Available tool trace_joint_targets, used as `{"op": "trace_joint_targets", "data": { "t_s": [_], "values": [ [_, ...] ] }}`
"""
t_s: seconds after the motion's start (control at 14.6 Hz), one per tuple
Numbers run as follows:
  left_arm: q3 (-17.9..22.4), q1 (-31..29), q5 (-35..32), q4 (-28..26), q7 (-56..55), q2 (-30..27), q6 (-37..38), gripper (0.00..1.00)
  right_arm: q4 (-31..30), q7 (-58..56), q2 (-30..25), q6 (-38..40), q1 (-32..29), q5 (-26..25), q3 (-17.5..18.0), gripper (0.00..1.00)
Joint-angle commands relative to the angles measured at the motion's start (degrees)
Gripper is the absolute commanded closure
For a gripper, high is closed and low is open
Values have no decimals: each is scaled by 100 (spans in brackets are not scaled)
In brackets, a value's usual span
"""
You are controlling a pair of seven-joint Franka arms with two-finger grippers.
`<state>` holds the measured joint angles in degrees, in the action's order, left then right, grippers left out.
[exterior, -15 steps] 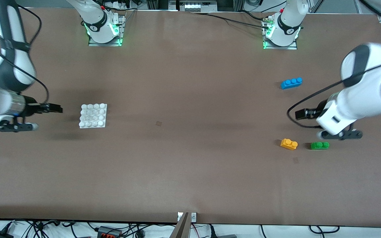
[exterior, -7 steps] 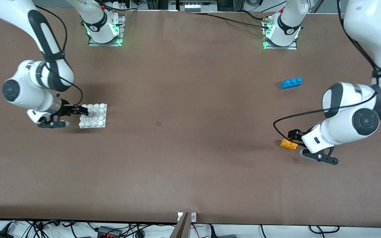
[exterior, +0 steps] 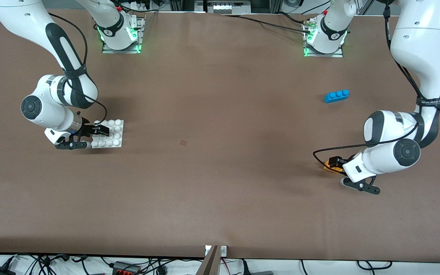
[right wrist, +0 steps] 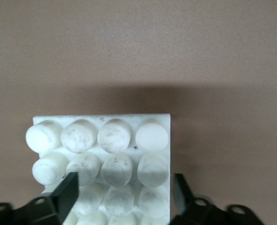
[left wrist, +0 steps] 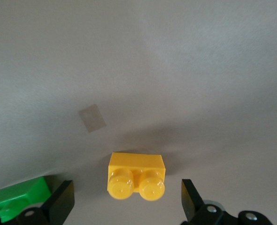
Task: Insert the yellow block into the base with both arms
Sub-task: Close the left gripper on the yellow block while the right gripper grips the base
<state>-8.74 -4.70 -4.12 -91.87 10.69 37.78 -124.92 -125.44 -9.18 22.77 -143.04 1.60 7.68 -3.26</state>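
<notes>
Grippers at work on my rig: the left gripper (left wrist: 126, 201), fingers apart, is above the small orange-yellow two-stud plastic brick (left wrist: 135, 174) on the brown table (exterior: 220, 172); the right gripper (right wrist: 124, 194), fingers spread, hangs over the flat white studded plastic plate (right wrist: 105, 154).

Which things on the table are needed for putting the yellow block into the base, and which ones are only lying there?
Needed:
small orange-yellow plastic brick, below the open left gripper fingers
flat white studded plastic plate, under the open right gripper

Only lying there:
long blue plastic brick
green plastic brick, beside the yellow one
</notes>
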Motion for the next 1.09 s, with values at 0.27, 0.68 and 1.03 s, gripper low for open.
{"op": "trace_joint_targets", "data": {
  "t_s": [0.27, 0.68, 1.03],
  "values": [
    [-14, -31, -115, -147, 126, 142, -391, 0, 10, -31, 132, -224, 7, 76, 1, 26],
    [-5, -31, -115, -367, 353, 150, -638, 0, 11, -40, 228, -224, -2, 76, 9, 44],
    [65, -31, -115, -367, 583, 177, -674, 0, 11, 47, 272, -163, 156, 76, 9, 44]
  ]
}}
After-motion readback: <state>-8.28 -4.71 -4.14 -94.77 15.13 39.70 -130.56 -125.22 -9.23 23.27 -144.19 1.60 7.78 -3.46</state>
